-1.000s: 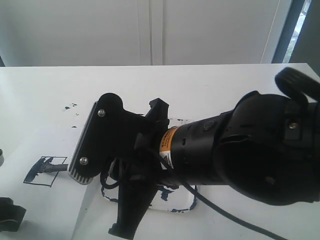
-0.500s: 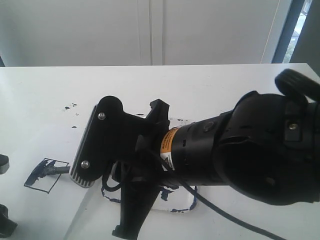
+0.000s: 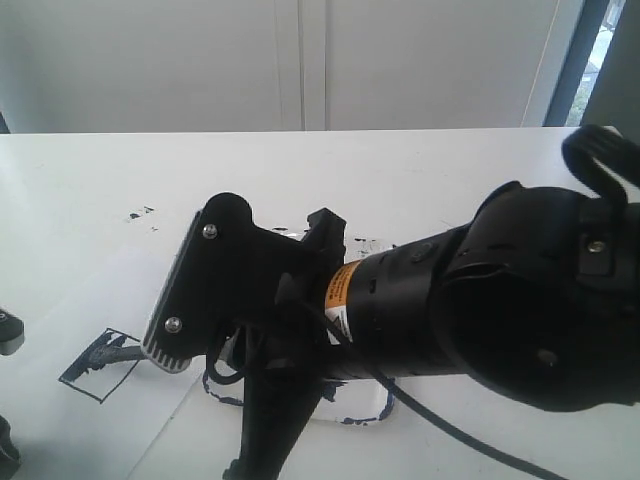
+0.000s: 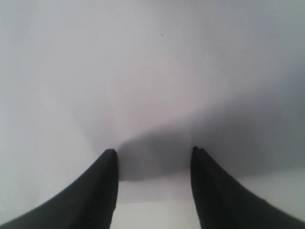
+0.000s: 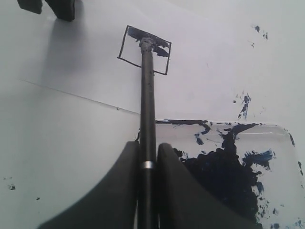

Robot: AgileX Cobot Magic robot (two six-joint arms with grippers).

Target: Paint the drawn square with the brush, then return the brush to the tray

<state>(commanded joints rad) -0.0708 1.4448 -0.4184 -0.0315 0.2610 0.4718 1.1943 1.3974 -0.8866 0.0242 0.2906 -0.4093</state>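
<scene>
My right gripper (image 5: 147, 145) is shut on the brush (image 5: 147, 95), a thin black stick that runs out between the two fingers. The brush's tip rests inside the drawn square (image 5: 133, 52), along its partly painted far side. In the exterior view the square (image 3: 100, 362) lies on white paper at the lower left, with the brush (image 3: 128, 351) reaching into it from under the right arm (image 3: 450, 310). The tray (image 5: 281, 143) with its dark paint blot lies beside the gripper. My left gripper (image 4: 153, 151) stands open over a bare white surface, holding nothing.
The right arm hides most of the tray (image 3: 360, 410) in the exterior view. Small paint specks (image 3: 140, 213) dot the table beyond the paper. The left gripper's dark fingertips (image 5: 62, 9) sit past the square. A wall stands behind the table.
In the exterior view the paper and the square have shifted slightly down and right. The left gripper's fingers have slid toward the left edge. The right gripper has kept its grip on the brush.
</scene>
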